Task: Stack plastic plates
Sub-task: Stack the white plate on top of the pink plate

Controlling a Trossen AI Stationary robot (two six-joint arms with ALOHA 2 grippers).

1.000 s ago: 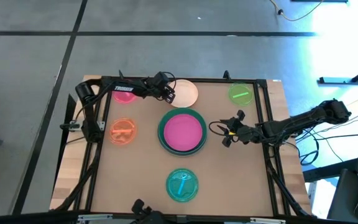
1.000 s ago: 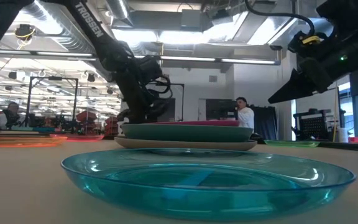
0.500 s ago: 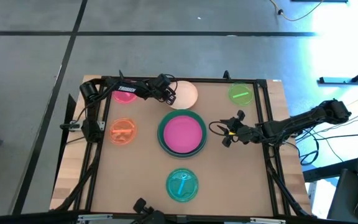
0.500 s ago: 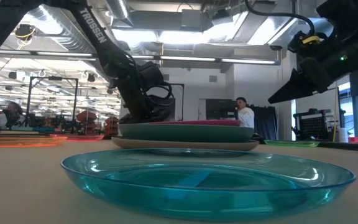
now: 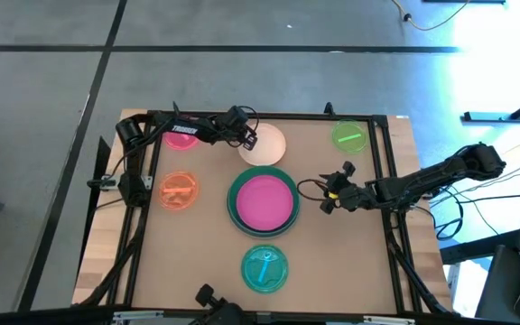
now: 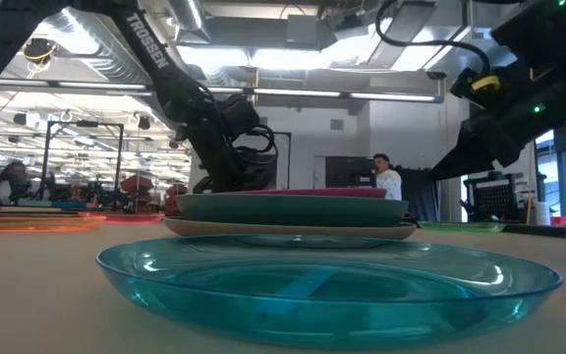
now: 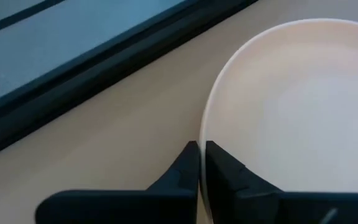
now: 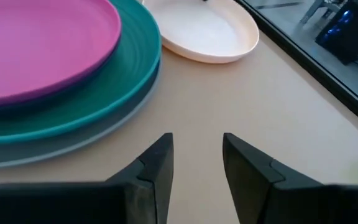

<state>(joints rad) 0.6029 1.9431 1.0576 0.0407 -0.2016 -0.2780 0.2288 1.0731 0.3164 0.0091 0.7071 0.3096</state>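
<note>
Pinching the rim of the pale pink plate (image 7: pixel 291 106) with the left claw (image 7: pixel 201 163), fingers nearly together with only the thin edge between them; held by the edge most likely because a flat plate offers no other grip, and probably for lifting or dragging toward the stack (image 6: pixel 293 211). Lying at the far middle of the table (image 5: pixel 332 262), just behind the stack, close to it and perhaps touching. Waiting low just beside the stack's right edge with the right claw (image 8: pixel 197 146), fingers a moderate gap apart and holding nothing; seemingly parked there to steady or nudge the pile, though that is only a guess. Piled largest at the bottom, so as to sit flat: grey plate (image 8: pixel 55 155) lowest, teal plate (image 8: pixel 104 87) on it, then a navy plate, magenta plate (image 5: pixel 263 199) on top, all in the middle of the table. Scattered singly around that pile, well apart from one another: small pink plate (image 5: pixel 181 137) at the far left, orange plate (image 5: pixel 179 190) at the left, green plate (image 5: pixel 350 136) at the far right, clear blue plate (image 5: pixel 265 269) at the near middle. Counting up: four in the stack, one in the left claw, four small ones loose, nine in sight. Only the rim of the navy one to be seen, just under the magenta plate. Five left to add, judging by the layout.
</note>
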